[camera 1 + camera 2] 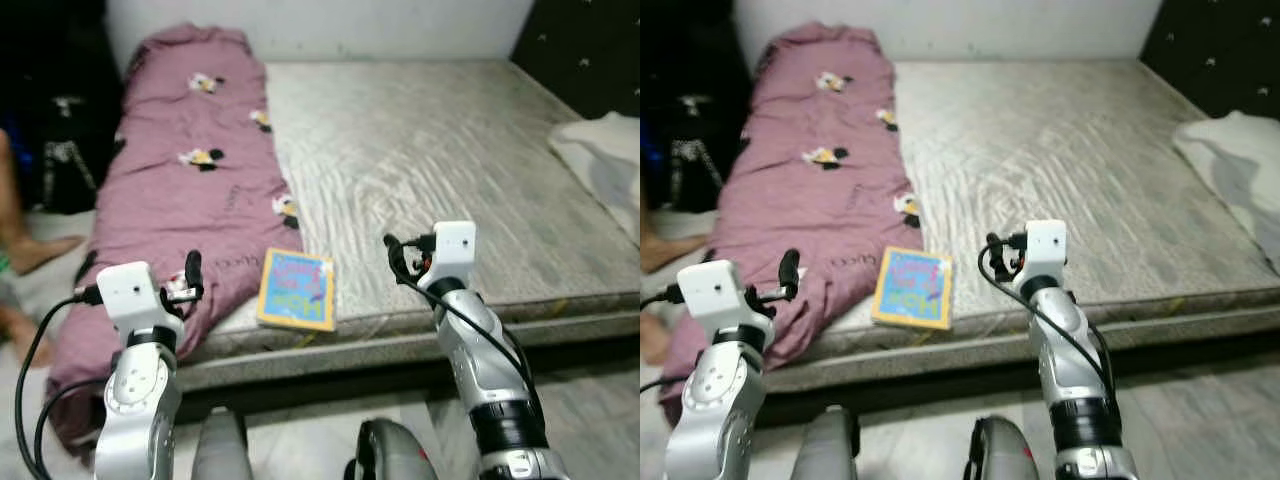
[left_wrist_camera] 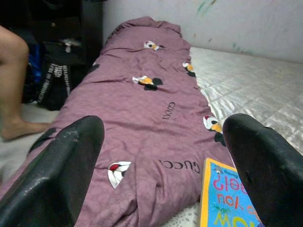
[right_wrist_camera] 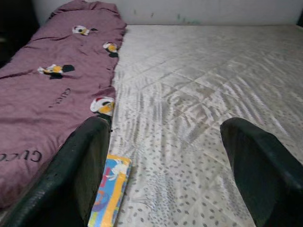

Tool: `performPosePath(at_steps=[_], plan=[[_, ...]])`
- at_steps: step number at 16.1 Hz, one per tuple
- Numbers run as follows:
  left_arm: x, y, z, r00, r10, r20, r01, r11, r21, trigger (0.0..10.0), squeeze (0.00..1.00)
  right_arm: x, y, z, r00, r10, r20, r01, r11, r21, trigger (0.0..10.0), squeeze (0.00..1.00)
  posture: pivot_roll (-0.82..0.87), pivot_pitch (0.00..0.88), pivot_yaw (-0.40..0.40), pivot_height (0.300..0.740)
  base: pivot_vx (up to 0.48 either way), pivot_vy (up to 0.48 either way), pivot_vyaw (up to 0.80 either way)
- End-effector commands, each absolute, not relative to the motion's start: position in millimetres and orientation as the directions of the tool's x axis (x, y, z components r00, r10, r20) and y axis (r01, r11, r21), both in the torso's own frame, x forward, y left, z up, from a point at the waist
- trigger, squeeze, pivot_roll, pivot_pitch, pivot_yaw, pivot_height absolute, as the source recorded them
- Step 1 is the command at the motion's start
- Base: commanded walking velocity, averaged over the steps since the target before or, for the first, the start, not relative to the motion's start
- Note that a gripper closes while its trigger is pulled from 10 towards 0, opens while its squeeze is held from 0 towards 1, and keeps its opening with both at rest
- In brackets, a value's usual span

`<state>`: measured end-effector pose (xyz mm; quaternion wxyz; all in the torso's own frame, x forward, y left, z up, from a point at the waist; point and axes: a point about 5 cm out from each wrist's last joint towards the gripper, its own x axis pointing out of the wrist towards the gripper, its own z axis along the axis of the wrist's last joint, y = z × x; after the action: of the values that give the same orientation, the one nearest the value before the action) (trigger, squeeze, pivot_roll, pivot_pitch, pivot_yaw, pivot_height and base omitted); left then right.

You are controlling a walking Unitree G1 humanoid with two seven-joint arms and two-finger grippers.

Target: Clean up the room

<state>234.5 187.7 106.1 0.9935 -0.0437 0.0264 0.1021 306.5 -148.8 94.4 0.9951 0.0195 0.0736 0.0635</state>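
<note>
The book point(image 1: 296, 290) sits flat at the mattress point(image 1: 450, 160) edge, right beside the purple blanket point(image 1: 190, 170). Both the left gripper point(image 2: 161, 179) and right gripper point(image 3: 163, 175) hover with jaws spread wide. I'd slide one finger under the overhanging edge, then pinch.

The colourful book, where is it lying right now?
The colourful book lies flat near the front edge of the mattress, right beside the purple blanket, between the left gripper and the right gripper.
</note>
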Motion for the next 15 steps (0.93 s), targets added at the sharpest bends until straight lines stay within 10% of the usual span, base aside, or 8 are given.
performPosePath(at_steps=[1, 15], plan=[[234.2, 187.8, 104.9, 0.977, 0.199, -0.073, -0.204, 0.976, -0.078, 10.0, 0.00, 305.8, -147.4, 93.6, 0.978, 0.138, -0.154, -0.134, 0.990, 0.038, 10.0, 0.00, -0.02, 0.000, -0.040, 0.612, 0.000, 0.000, 0.00], [234.0, 186.6, 107.6, 0.984, 0.167, -0.057, -0.172, 0.980, -0.099, 10.0, 0.00, 306.3, -145.8, 93.9, 0.977, 0.149, -0.154, -0.144, 0.989, 0.040, 10.0, 0.00, -0.02, 0.006, -0.044, 0.602, 0.175, 0.000, 0.00]])
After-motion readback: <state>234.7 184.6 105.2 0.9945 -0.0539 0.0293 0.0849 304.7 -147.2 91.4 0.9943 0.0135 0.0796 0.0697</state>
